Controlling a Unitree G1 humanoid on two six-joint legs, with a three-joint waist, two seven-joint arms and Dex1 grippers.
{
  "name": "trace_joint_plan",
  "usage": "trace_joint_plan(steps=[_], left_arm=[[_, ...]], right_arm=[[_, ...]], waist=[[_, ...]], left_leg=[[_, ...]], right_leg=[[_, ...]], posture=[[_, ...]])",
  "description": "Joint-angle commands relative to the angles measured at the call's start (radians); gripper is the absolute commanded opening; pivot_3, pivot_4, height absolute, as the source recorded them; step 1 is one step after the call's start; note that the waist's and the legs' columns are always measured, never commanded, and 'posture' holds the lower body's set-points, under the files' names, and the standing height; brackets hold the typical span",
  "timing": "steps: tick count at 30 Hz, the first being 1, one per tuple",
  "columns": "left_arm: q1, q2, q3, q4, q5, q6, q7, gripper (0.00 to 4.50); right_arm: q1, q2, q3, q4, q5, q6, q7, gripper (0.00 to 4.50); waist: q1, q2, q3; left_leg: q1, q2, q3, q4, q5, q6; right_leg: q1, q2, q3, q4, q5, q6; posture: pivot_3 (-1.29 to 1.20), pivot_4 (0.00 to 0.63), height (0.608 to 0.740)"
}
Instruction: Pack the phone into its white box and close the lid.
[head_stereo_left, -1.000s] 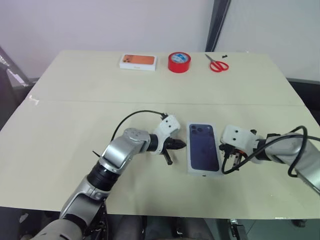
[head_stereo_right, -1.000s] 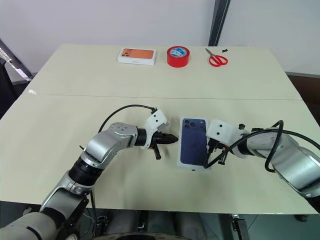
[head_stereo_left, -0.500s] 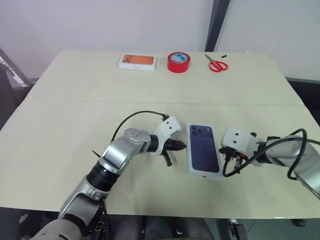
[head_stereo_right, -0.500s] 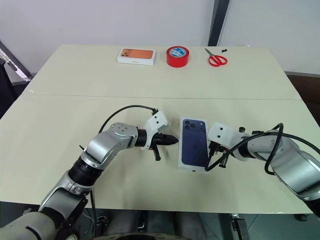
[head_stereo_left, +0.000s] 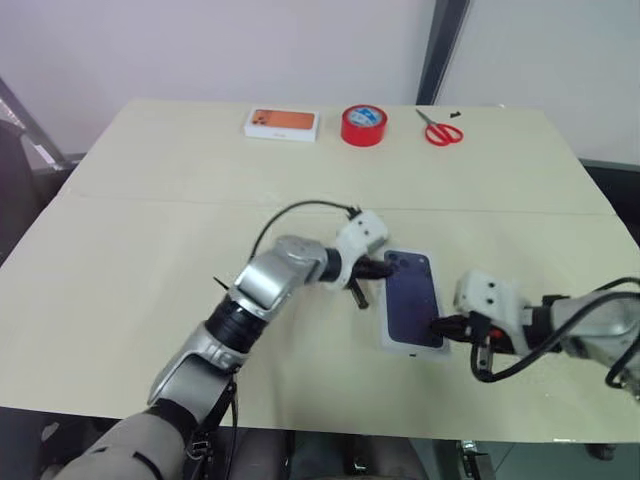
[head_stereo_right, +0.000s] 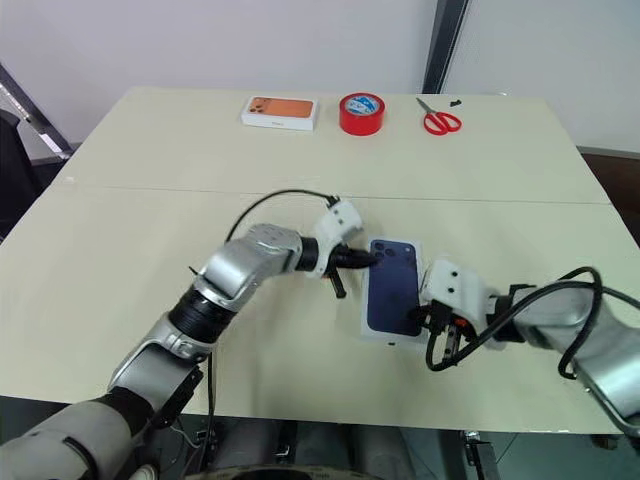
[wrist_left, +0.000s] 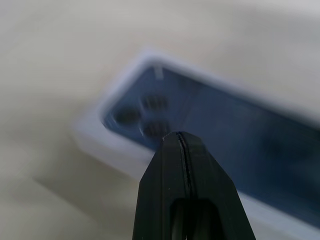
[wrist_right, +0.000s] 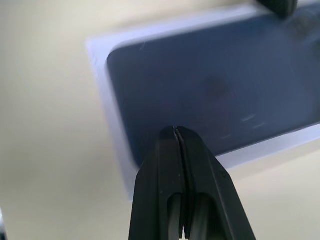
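The dark blue phone (head_stereo_left: 412, 300) is the picture on the lid of the closed white box (head_stereo_left: 413, 350) at mid-table, its camera cluster at the far left corner. My left gripper (head_stereo_left: 385, 268) is shut, with its tips right at that camera corner (wrist_left: 145, 112); I cannot tell if they touch. On the box's near right side, my right gripper (head_stereo_left: 437, 325) is also shut, its tips over the pictured phone's near edge (wrist_right: 210, 90). Neither gripper holds anything. The lid is on the box.
At the back of the table sit a closed white box with an orange picture top (head_stereo_left: 281, 123), a red tape roll (head_stereo_left: 361, 125) and red scissors (head_stereo_left: 438, 128). A seam crosses the tabletop behind the blue phone's box.
My left gripper has moved right, from beside the box to the pictured phone's camera corner. My right gripper has drawn back toward the near end of the box. Both stay shut.
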Motion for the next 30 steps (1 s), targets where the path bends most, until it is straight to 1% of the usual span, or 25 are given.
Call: trace_joint_plan(steps=[1,3,7,9,11,15,16,19,22,24,26,30], left_arm=[[-0.003,0.009,-0.057,0.010,0.040,-0.012,-0.022,0.00],[0.008,0.006,-0.027,0.000,0.027,-0.005,-0.015,0.00],[0.039,0.009,0.138,-0.074,-0.035,-0.017,0.032,0.00],[0.055,0.014,0.199,-0.113,-0.053,-0.034,0.055,0.00],[0.106,0.059,0.282,-0.197,-0.083,-0.043,0.061,0.00],[0.265,0.212,0.440,-0.374,-0.106,-0.081,0.061,0.00],[0.312,0.252,0.476,-0.402,-0.108,-0.091,0.059,0.00],[0.410,0.327,0.554,-0.446,-0.116,-0.100,0.074,0.00],[0.488,0.367,0.624,-0.461,-0.128,-0.104,0.089,0.00],[0.521,0.378,0.659,-0.464,-0.140,-0.108,0.096,0.00],[0.544,0.381,0.681,-0.459,-0.148,-0.124,0.103,0.00],[0.569,0.382,0.685,-0.456,-0.140,-0.152,0.127,0.00]], right_arm=[[0.039,-0.035,0.047,-0.027,-0.080,-0.021,-0.023,0.04],[0.040,-0.028,0.046,-0.017,-0.096,-0.030,-0.037,0.04],[-0.034,0.038,-0.023,0.030,-0.069,-0.055,-0.066,0.04],[-0.070,0.071,-0.058,0.068,-0.062,-0.081,-0.073,0.04],[-0.137,0.124,-0.086,0.122,-0.051,-0.097,-0.097,0.04],[-0.276,0.200,-0.126,0.309,-0.018,-0.114,-0.093,0.04],[-0.312,0.222,-0.133,0.361,-0.009,-0.118,-0.093,0.04],[-0.384,0.266,-0.149,0.498,-0.002,-0.161,-0.074,0.04],[-0.415,0.280,-0.135,0.601,-0.028,-0.226,-0.048,0.04],[-0.424,0.284,-0.121,0.640,-0.041,-0.260,-0.032,0.04],[-0.421,0.294,-0.114,0.644,-0.037,-0.271,-0.016,0.04],[-0.401,0.299,-0.096,0.606,-0.013,-0.257,0.032,0.04]], waist=[[0.000,0.001,-0.001],[0.000,0.000,-0.001],[-0.007,0.000,-0.001],[-0.009,0.000,-0.001],[-0.014,0.000,-0.001],[-0.030,0.000,-0.001],[-0.030,0.001,-0.001],[-0.022,0.001,-0.001],[-0.013,0.000,-0.001],[-0.007,0.000,-0.001],[-0.005,0.000,-0.001],[-0.005,0.001,-0.001]], left_leg=[[0.000,0.000,0.000,0.000,0.000,0.000],[0.002,0.000,0.000,0.000,0.000,0.000],[0.007,0.000,0.000,-0.001,0.000,0.000],[0.007,0.000,0.000,-0.001,0.000,0.000],[0.007,0.000,0.000,-0.002,0.000,0.000],[0.008,0.001,0.001,-0.002,0.000,0.000],[0.010,0.001,0.001,-0.003,0.000,-0.001],[0.011,0.001,0.002,-0.003,0.000,-0.001],[0.011,0.000,0.002,-0.003,0.000,0.000],[0.011,0.000,0.002,-0.004,0.000,0.000],[0.010,0.000,0.002,-0.004,0.000,0.000],[0.010,0.000,0.002,-0.004,0.000,0.000]], right_leg=[[0.000,0.000,0.000,0.000,0.000,0.000],[0.003,0.000,0.000,-0.001,0.000,0.000],[0.007,0.000,0.000,-0.002,0.000,0.000],[0.006,0.000,0.001,-0.001,0.000,0.000],[0.006,0.000,0.001,0.000,0.000,0.000],[0.006,0.000,0.001,0.001,0.000,0.000],[0.006,0.000,0.002,0.001,0.000,0.000],[0.007,0.000,0.002,0.001,0.000,0.000],[0.009,-0.002,0.001,-0.002,0.000,0.000],[0.009,-0.002,0.002,-0.003,0.000,0.000],[0.009,-0.002,0.002,-0.003,0.000,0.000],[0.009,-0.002,0.002,-0.003,0.000,0.000]], posture=[[0.00,0.150,0.740],[0.00,0.150,0.740],[0.00,0.150,0.740],[0.00,0.150,0.740],[0.00,0.150,0.740],[0.00,0.150,0.740],[0.00,0.150,0.740],[0.00,0.150,0.740],[0.00,0.150,0.740],[0.00,0.150,0.740],[0.00,0.150,0.740],[0.00,0.150,0.740]])
